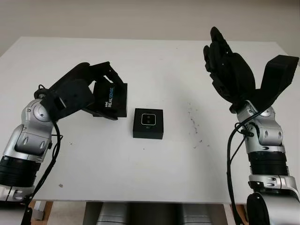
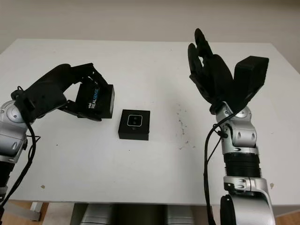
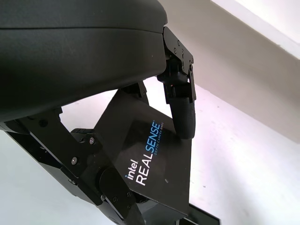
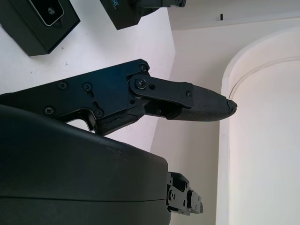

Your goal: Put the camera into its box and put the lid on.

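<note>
Lid (image 1: pixel 110 99) gripped in left hand (image 1: pixel 70 96) fingers, tilted beside the box (image 1: pixel 148 123); camera (image 1: pixel 148 119) already inside.
Right hand (image 1: pixel 229 70) open, raised; next, lid likely needs squaring over box.

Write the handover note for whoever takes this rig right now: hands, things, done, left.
Left hand: shut on the lid, which it holds tilted above the table, to the left of the box.
Right hand: open, raised above the table's right side.
Box: on the table at the centre, open, with the camera in it.
Done: camera boxed, lid picked up.
Left: bring the lid over the box, set it on, let go.
</note>
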You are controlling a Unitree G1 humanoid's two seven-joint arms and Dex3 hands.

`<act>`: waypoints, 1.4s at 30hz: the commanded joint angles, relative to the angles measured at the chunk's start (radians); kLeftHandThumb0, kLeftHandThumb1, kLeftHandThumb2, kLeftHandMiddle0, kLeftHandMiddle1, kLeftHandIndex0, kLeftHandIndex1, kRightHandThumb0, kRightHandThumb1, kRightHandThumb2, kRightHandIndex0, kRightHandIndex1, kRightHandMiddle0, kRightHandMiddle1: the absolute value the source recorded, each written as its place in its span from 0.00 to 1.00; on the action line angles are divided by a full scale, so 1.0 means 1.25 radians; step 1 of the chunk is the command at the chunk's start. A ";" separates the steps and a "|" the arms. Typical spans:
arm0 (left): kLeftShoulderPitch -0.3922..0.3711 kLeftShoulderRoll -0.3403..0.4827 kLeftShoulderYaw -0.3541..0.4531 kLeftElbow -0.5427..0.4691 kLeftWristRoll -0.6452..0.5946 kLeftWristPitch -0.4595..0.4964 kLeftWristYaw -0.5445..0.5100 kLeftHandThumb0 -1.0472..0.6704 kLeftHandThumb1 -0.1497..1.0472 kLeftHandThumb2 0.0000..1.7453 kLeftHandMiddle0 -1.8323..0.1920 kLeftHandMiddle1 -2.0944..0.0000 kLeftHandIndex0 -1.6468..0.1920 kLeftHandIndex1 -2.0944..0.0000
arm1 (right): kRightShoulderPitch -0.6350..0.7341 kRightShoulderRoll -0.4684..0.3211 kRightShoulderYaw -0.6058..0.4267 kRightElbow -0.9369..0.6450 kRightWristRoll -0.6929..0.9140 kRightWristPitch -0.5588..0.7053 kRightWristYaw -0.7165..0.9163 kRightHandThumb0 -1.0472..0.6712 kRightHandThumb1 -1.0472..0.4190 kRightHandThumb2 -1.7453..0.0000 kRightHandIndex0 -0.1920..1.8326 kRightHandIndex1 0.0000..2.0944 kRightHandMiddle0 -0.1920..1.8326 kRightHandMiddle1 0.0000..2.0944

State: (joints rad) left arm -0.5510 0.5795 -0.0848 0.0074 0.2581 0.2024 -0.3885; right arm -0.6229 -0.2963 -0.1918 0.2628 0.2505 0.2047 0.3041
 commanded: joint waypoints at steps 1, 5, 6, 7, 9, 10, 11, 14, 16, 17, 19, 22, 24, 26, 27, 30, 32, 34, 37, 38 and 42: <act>0.009 -0.014 -0.004 -0.019 -0.005 -0.006 -0.003 0.55 0.92 0.03 0.70 0.32 0.71 0.36 | 0.002 0.010 0.001 -0.020 0.002 -0.012 -0.007 0.20 0.00 0.68 0.00 0.00 0.00 0.00; 0.023 -0.039 -0.015 -0.033 -0.016 -0.008 -0.009 0.54 0.92 0.03 0.71 0.31 0.72 0.34 | 0.005 0.030 -0.003 -0.031 0.004 -0.022 -0.027 0.19 0.00 0.69 0.00 0.00 0.00 0.00; 0.027 -0.045 -0.017 -0.042 -0.019 0.008 -0.015 0.54 0.93 0.03 0.71 0.32 0.73 0.34 | 0.006 0.035 -0.005 -0.032 0.005 -0.029 -0.032 0.19 0.00 0.69 0.00 0.00 0.00 0.00; 0.031 -0.050 -0.019 -0.048 -0.022 0.016 -0.019 0.53 0.93 0.03 0.71 0.32 0.73 0.34 | 0.007 0.039 -0.007 -0.032 0.006 -0.034 -0.036 0.19 0.00 0.69 0.00 0.00 0.00 0.00; 0.040 -0.058 -0.024 -0.058 -0.025 0.022 -0.026 0.54 0.93 0.03 0.71 0.32 0.73 0.33 | 0.007 0.045 -0.010 -0.030 0.008 -0.049 -0.042 0.17 0.00 0.68 0.00 0.00 0.00 0.00; 0.044 -0.061 -0.027 -0.062 -0.023 0.023 -0.027 0.54 0.93 0.03 0.71 0.32 0.73 0.33 | 0.007 0.049 -0.012 -0.028 0.009 -0.058 -0.044 0.17 0.00 0.68 0.00 0.00 0.00 0.00; 0.049 -0.063 -0.032 -0.067 -0.019 0.030 -0.029 0.54 0.93 0.03 0.71 0.33 0.73 0.34 | 0.007 0.050 -0.013 -0.027 0.008 -0.067 -0.045 0.17 0.00 0.68 0.00 0.00 0.00 0.00; 0.061 -0.070 -0.045 -0.080 -0.010 0.049 -0.032 0.53 0.93 0.03 0.70 0.36 0.73 0.35 | 0.009 0.046 -0.008 -0.028 0.001 -0.078 -0.048 0.16 0.00 0.67 0.00 0.00 0.00 0.00; 0.067 -0.073 -0.055 -0.087 -0.001 0.059 -0.034 0.53 0.93 0.03 0.70 0.36 0.73 0.36 | 0.010 0.042 -0.004 -0.027 -0.004 -0.079 -0.045 0.16 0.00 0.67 0.00 0.00 0.00 0.00; 0.069 -0.075 -0.059 -0.088 0.002 0.062 -0.035 0.53 0.92 0.03 0.70 0.35 0.73 0.37 | 0.009 0.043 -0.004 -0.027 -0.005 -0.079 -0.046 0.16 0.00 0.67 0.00 0.00 0.00 0.00; 0.072 -0.081 -0.065 -0.083 0.002 0.053 -0.035 0.53 0.92 0.03 0.71 0.31 0.73 0.36 | 0.009 0.049 -0.006 -0.027 -0.002 -0.081 -0.048 0.16 0.00 0.66 0.00 0.00 0.00 0.00; 0.068 -0.090 -0.070 -0.056 -0.003 0.025 -0.030 0.54 0.92 0.03 0.72 0.27 0.74 0.35 | 0.009 0.052 -0.006 -0.025 -0.003 -0.088 -0.051 0.16 0.00 0.66 0.00 0.00 0.00 0.00; 0.061 -0.096 -0.076 -0.034 0.001 0.009 -0.026 0.54 0.91 0.03 0.71 0.27 0.74 0.34 | 0.009 0.052 -0.006 -0.024 -0.002 -0.088 -0.052 0.16 0.00 0.67 0.00 0.00 0.00 0.00; 0.049 -0.106 -0.085 -0.012 0.010 0.002 -0.021 0.54 0.91 0.03 0.72 0.27 0.74 0.34 | 0.009 0.052 -0.007 -0.022 -0.001 -0.090 -0.053 0.16 0.00 0.68 0.00 0.00 0.00 0.00; 0.042 -0.112 -0.090 -0.003 0.017 0.002 -0.016 0.54 0.91 0.03 0.71 0.29 0.74 0.34 | 0.009 0.052 -0.007 -0.021 -0.002 -0.091 -0.052 0.16 0.00 0.68 0.00 0.00 0.00 0.00; 0.020 -0.135 -0.102 0.031 0.032 -0.004 -0.001 0.54 0.91 0.03 0.71 0.30 0.73 0.34 | 0.010 0.053 -0.007 -0.020 0.001 -0.094 -0.050 0.17 0.00 0.68 0.00 0.00 0.00 0.00; 0.008 -0.147 -0.103 0.051 0.034 -0.007 0.003 0.54 0.91 0.03 0.71 0.30 0.73 0.35 | 0.010 0.056 -0.010 -0.022 0.006 -0.091 -0.049 0.17 0.00 0.68 0.00 0.00 0.00 0.00; -0.001 -0.154 -0.103 0.065 0.034 -0.010 0.005 0.54 0.91 0.03 0.71 0.31 0.73 0.35 | 0.010 0.057 -0.011 -0.022 0.011 -0.091 -0.047 0.17 0.00 0.68 0.00 0.00 0.00 0.00; -0.010 -0.166 -0.101 0.085 0.034 -0.022 0.013 0.54 0.91 0.03 0.71 0.28 0.73 0.35 | 0.010 0.055 -0.014 -0.020 0.024 -0.084 -0.036 0.17 0.00 0.68 0.00 0.00 0.00 0.00; -0.013 -0.168 -0.101 0.090 0.034 -0.024 0.015 0.54 0.91 0.03 0.71 0.28 0.73 0.35 | 0.010 0.055 -0.014 -0.021 0.028 -0.081 -0.036 0.17 0.00 0.68 0.00 0.00 0.00 0.00; -0.020 -0.177 -0.099 0.113 0.035 -0.046 0.029 0.55 0.91 0.03 0.71 0.27 0.73 0.33 | 0.012 0.056 -0.012 -0.023 0.031 -0.079 -0.039 0.18 0.00 0.67 0.00 0.00 0.00 0.00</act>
State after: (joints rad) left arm -0.5501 0.3638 -0.2082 0.1367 0.2985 0.1566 -0.3640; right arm -0.6100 -0.2266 -0.2008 0.2452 0.2824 0.1022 0.2565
